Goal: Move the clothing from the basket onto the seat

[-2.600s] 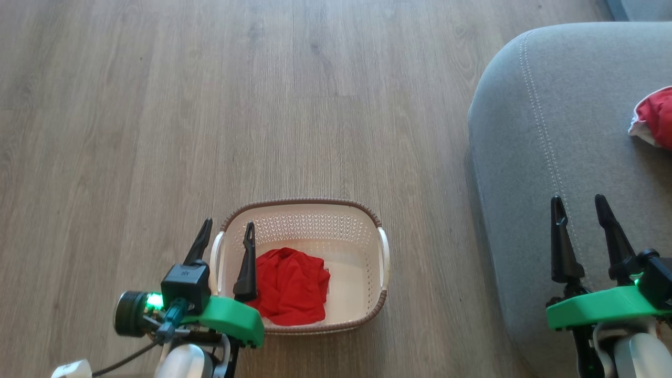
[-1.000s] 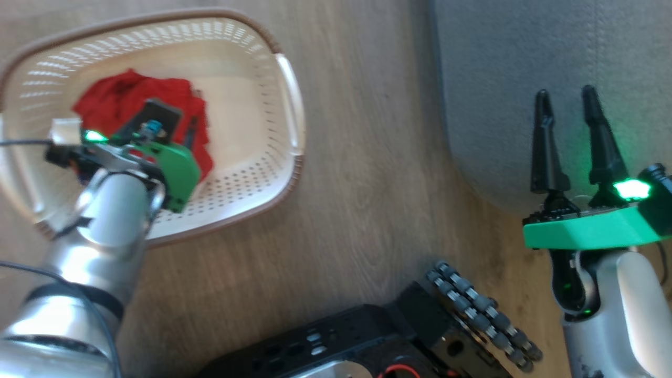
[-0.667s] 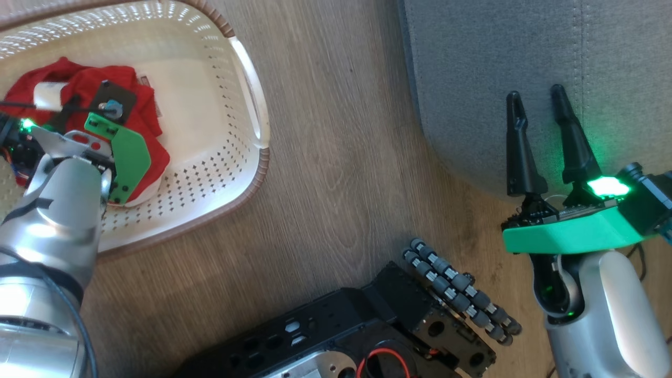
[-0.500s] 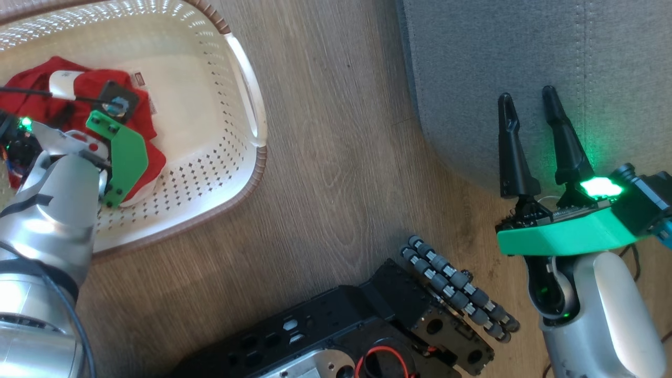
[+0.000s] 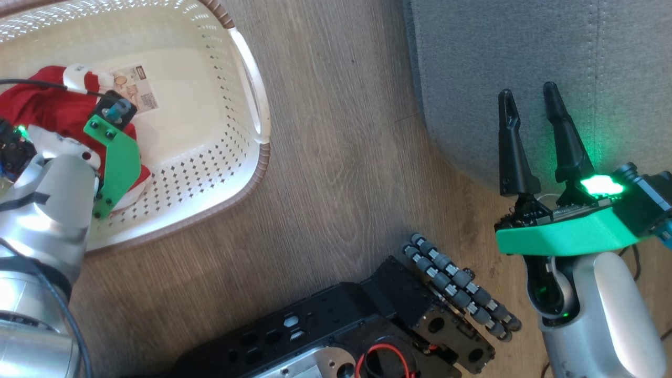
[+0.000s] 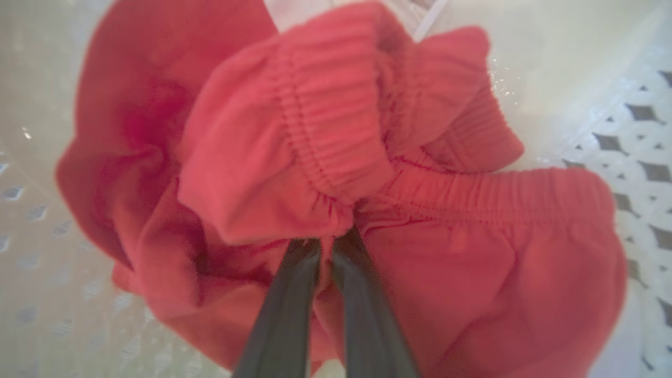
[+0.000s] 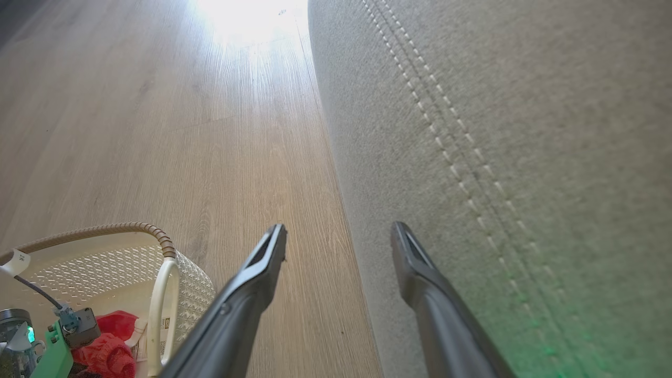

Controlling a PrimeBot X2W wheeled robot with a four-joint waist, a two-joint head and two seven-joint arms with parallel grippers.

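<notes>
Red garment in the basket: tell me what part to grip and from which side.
Grip the bunched elastic waistband of the red garment, coming from above: it stands proud as a thick fold, and the basket walls block the sides. The left gripper pinches there.

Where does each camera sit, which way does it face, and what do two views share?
Head view: on the head, facing down at the floor, basket and seat; shows the left forearm, right pincer and black base.
Left wrist view: on the left wrist, facing into the basket; left pincer shut on the clothing.
Right wrist view: on the right wrist, facing along the floor beside the seat; open right pincer.
Shared: head and right wrist views both show the basket, seat and clothing.
</notes>
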